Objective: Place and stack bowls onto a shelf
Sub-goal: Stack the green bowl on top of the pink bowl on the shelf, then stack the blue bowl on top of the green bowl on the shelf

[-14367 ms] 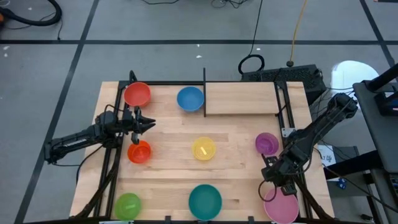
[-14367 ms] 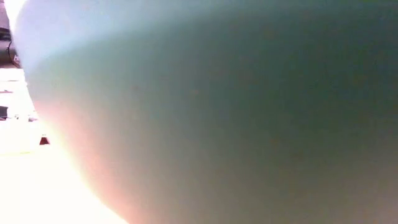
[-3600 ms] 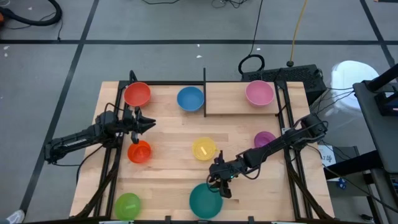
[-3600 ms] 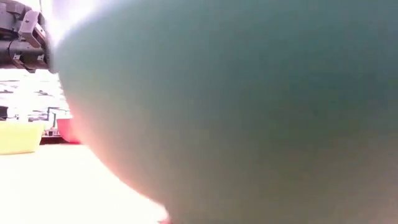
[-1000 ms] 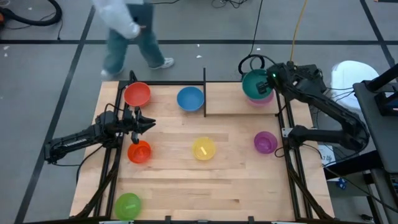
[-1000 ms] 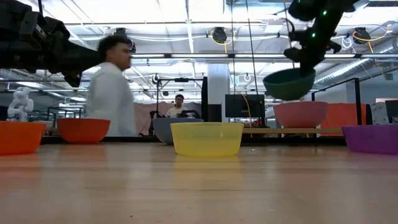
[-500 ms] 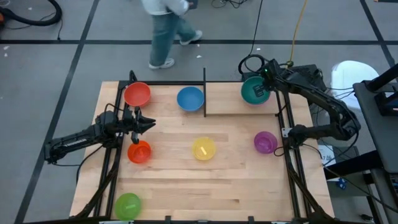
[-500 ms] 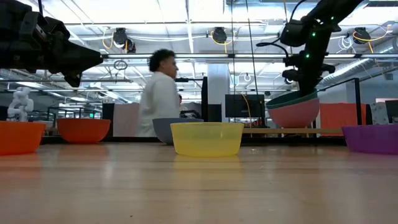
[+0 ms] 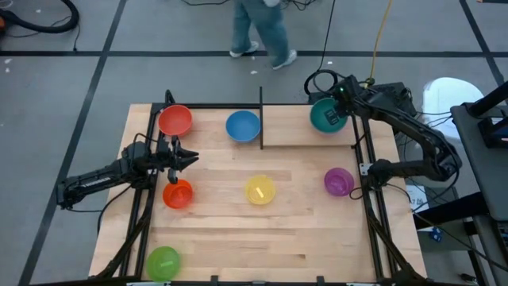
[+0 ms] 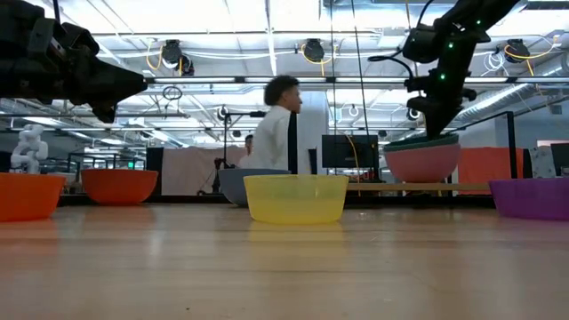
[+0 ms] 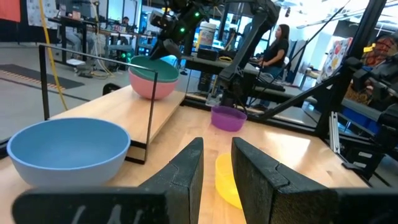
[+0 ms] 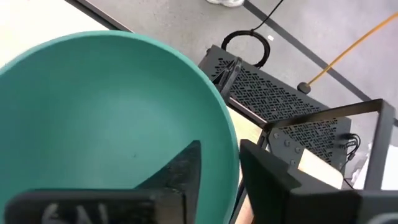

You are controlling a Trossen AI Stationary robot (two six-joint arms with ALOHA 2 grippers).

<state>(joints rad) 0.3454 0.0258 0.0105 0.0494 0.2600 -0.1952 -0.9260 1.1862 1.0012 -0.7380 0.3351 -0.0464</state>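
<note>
Teal bowl (image 9: pixel 325 117) nested in pink bowl (image 10: pixel 422 164) on shelf (image 9: pixel 305 137); rim between right gripper's opening fingers; left gripper (image 9: pixel 189 158) narrow, empty.

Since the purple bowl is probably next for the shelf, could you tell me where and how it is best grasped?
Grip the purple bowl by its thin rim, coming from above: it sits upright and open. The right end effector, still at the teal bowl, is nearest, so pinch the rim's right side.

the teal bowl (image 12: pixel 106 118) fills most of the view, its hollow facing the camera. the right hand (image 12: pixel 219 180) straddles the bowl's rim, one finger (image 12: pixel 177 171) inside and the other outside. beyond the rim lie a black perforated metal panel (image 12: pixel 280 102), a coiled black cable (image 12: pixel 245 46) and a yellow cable (image 12: pixel 348 46) on grey floor.
</note>
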